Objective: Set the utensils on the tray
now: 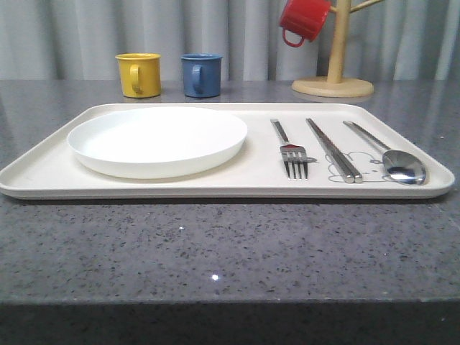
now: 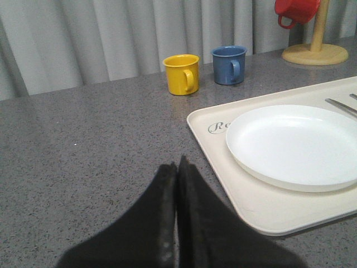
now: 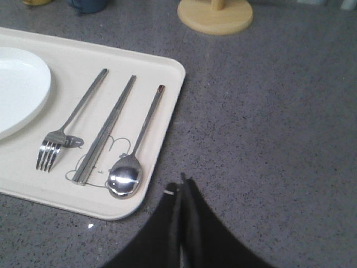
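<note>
The cream tray [image 1: 43, 172] lies across the grey table. On its right part lie three silver utensils side by side: a fork [image 1: 290, 149], a pair of chopsticks [image 1: 333, 149] and a spoon [image 1: 392, 157]. The right wrist view shows the same fork [image 3: 70, 124], chopsticks [image 3: 106, 128] and spoon [image 3: 135, 151] on the tray [image 3: 167, 89]. My right gripper [image 3: 181, 187] is shut and empty over bare table just off the tray's corner near the spoon. My left gripper [image 2: 177, 167] is shut and empty over the table beside the tray's [image 2: 212, 145] other end.
A round white plate [image 1: 157, 139] sits on the tray's left part. A yellow mug [image 1: 139, 74] and a blue mug [image 1: 201, 74] stand behind the tray. A red mug [image 1: 304, 19] hangs on a wooden mug tree [image 1: 333, 85] at the back right.
</note>
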Robot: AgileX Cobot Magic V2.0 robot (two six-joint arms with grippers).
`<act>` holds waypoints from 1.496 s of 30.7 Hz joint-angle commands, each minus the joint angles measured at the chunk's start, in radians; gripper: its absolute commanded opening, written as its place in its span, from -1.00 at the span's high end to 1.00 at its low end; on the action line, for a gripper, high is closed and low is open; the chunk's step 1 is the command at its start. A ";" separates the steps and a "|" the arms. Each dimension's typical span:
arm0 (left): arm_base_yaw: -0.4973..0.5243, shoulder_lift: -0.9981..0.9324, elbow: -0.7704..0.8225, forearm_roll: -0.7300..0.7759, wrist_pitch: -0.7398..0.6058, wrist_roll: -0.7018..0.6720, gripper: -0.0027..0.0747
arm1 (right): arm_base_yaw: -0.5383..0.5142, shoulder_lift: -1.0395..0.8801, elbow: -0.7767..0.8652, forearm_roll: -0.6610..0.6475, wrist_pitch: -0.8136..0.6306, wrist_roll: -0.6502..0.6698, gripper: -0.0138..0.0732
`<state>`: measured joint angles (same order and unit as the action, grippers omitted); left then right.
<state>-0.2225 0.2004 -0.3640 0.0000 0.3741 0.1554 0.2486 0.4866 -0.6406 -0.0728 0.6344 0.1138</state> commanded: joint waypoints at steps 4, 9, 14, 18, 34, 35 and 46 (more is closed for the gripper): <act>0.001 0.008 -0.025 -0.010 -0.079 -0.012 0.98 | -0.003 -0.237 0.191 -0.021 -0.271 -0.012 0.84; 0.001 0.008 -0.025 -0.010 -0.079 -0.012 0.98 | -0.003 -0.282 0.221 -0.020 -0.266 -0.012 0.84; 0.001 0.008 -0.025 -0.010 -0.079 -0.012 0.98 | -0.003 -0.282 0.221 -0.020 -0.266 -0.012 0.84; 0.001 0.008 -0.025 -0.010 -0.079 -0.012 0.98 | -0.003 -0.282 0.221 -0.020 -0.266 -0.012 0.84; 0.011 -0.007 -0.006 0.000 -0.095 -0.012 0.98 | -0.003 -0.282 0.221 -0.020 -0.266 -0.012 0.84; 0.021 -0.022 0.008 0.000 -0.107 -0.012 0.98 | -0.003 -0.282 0.221 -0.020 -0.266 -0.012 0.84; 0.147 -0.189 0.154 0.000 -0.142 -0.012 0.98 | -0.003 -0.282 0.221 -0.020 -0.266 -0.012 0.84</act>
<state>-0.1072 0.0392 -0.2229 0.0000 0.3232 0.1533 0.2486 0.1956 -0.3946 -0.0749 0.4571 0.1091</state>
